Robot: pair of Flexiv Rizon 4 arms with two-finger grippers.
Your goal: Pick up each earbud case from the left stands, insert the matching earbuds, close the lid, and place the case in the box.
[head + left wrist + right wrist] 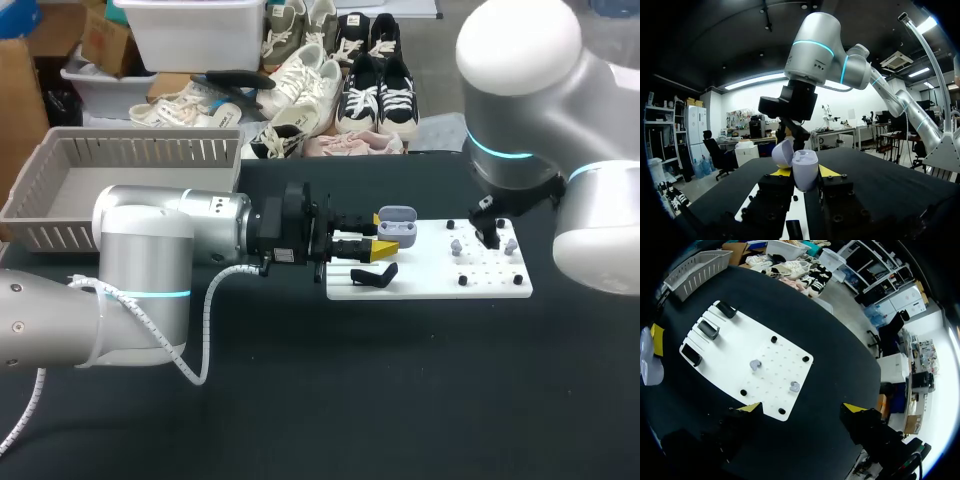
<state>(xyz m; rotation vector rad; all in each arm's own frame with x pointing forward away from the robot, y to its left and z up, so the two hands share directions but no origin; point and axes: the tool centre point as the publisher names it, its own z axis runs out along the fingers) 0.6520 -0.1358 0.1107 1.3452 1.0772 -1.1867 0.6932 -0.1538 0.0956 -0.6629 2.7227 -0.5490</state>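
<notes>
Left claw clamped on the open, glossy lavender earbud case, above the white pegboard carrying black stands. Right claw, fingers apart, hovers over the pegboard. Slatted grey basket on the dark counter.

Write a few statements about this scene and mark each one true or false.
1. The left gripper is shut on an earbud case with its lid open. True.
2. The right gripper grips an earbud. False: it is open and empty, above the white board.
3. Two earbuds lie on the white board. True.
4. The earbud case sits in the grey basket. False: the left gripper holds it, apart from the grey basket.
</notes>
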